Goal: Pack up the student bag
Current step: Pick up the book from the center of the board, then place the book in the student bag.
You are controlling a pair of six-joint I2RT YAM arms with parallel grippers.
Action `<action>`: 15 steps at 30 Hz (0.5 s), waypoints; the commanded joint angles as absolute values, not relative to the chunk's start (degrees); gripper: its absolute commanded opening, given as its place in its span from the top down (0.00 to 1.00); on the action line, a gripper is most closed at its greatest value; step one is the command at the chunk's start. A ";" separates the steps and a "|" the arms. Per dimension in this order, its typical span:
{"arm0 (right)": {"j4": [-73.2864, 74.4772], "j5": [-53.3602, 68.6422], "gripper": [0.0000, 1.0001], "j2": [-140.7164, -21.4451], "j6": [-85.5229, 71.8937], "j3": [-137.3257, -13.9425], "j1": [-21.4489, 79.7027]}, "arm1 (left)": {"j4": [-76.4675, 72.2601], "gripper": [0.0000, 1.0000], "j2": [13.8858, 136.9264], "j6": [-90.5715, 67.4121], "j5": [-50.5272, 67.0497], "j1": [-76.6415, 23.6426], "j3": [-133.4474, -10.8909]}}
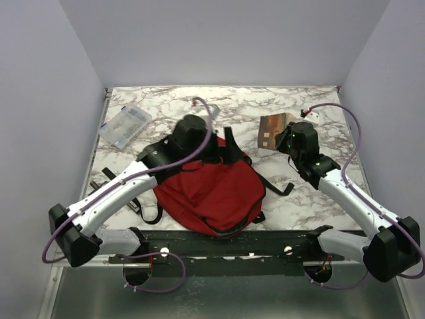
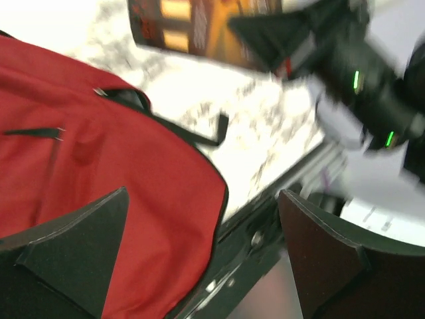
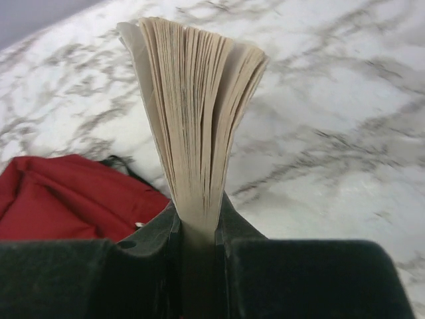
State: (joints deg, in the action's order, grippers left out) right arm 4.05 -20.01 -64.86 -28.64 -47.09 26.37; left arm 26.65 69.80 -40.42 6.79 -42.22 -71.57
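Note:
The student bag (image 1: pixel 212 189) is a dark red backpack with black straps, lying flat in the middle of the table. My left gripper (image 1: pixel 201 143) hovers over its far edge, open and empty. In the left wrist view the bag (image 2: pixel 99 166) fills the left, between the spread fingers (image 2: pixel 73 256). My right gripper (image 1: pixel 292 139) is right of the bag, shut on a brown-covered book (image 1: pixel 273 129) held off the table. In the right wrist view the book (image 3: pixel 196 113) stands with its pages fanned out above the gripper (image 3: pixel 198 226). The bag (image 3: pixel 60 199) lies low left there.
A clear plastic case (image 1: pixel 125 125) lies at the far left of the marble table (image 1: pixel 332 199). A black strap (image 1: pixel 275 186) trails right of the bag. Small dark items (image 1: pixel 109 176) lie left of it. A black rail (image 1: pixel 226 242) runs along the near edge.

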 commanded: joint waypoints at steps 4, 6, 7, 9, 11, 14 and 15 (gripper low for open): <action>23.07 -29.22 0.99 -59.30 -36.71 -49.46 21.88 | 32.54 0.04 85.80 -21.76 -4.92 -62.21 -76.91; 24.30 -30.73 0.99 -55.00 -37.29 -48.76 21.69 | 33.58 0.04 89.88 -20.24 -7.37 -65.65 -78.23; 25.00 -30.91 0.99 -52.79 -37.72 -48.49 21.62 | 33.91 0.04 91.30 -19.43 -8.17 -67.06 -78.72; 26.15 -30.60 0.99 -49.36 -38.41 -48.44 21.61 | 34.99 0.05 94.15 -18.80 -9.63 -68.86 -79.93; 26.85 -29.66 0.99 -46.87 -38.54 -48.06 21.62 | 37.01 0.07 97.17 -18.07 -11.04 -69.88 -81.67; 28.37 -29.54 0.99 -44.81 -39.02 -47.63 21.62 | 39.74 0.09 101.18 -16.34 -15.11 -71.08 -84.46; 28.56 -29.38 0.99 -44.46 -38.95 -47.47 21.60 | 41.00 0.11 102.21 -16.06 -16.31 -71.17 -85.35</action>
State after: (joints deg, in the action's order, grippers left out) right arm 26.00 -27.68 -45.71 -37.28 -47.46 21.74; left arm 35.86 99.00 -19.92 -8.14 -70.57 -80.62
